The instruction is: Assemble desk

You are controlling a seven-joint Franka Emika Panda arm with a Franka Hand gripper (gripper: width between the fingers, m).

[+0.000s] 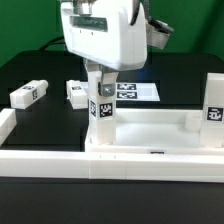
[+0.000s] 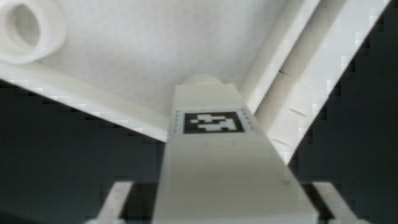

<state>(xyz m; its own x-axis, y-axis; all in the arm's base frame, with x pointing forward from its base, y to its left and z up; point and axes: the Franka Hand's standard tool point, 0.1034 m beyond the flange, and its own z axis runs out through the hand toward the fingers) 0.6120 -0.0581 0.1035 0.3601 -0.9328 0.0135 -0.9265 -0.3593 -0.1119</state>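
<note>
The desk top (image 1: 160, 128) is a white tray with a raised rim, lying in the middle of the table. My gripper (image 1: 98, 80) hangs over its corner on the exterior view's left, shut on an upright white leg (image 1: 102, 108) that carries a black-and-white tag. In the wrist view the leg (image 2: 217, 150) runs out between my fingers (image 2: 121, 200) toward the tray floor (image 2: 125, 75), with a round socket (image 2: 25, 35) off to one side. A second leg (image 1: 213, 105) stands upright at the tray's corner on the exterior view's right.
Two loose legs (image 1: 28, 93) (image 1: 77, 92) lie on the black table at the exterior view's left. The marker board (image 1: 132, 91) lies behind the tray. Long white border rails (image 1: 40, 158) run along the front and left.
</note>
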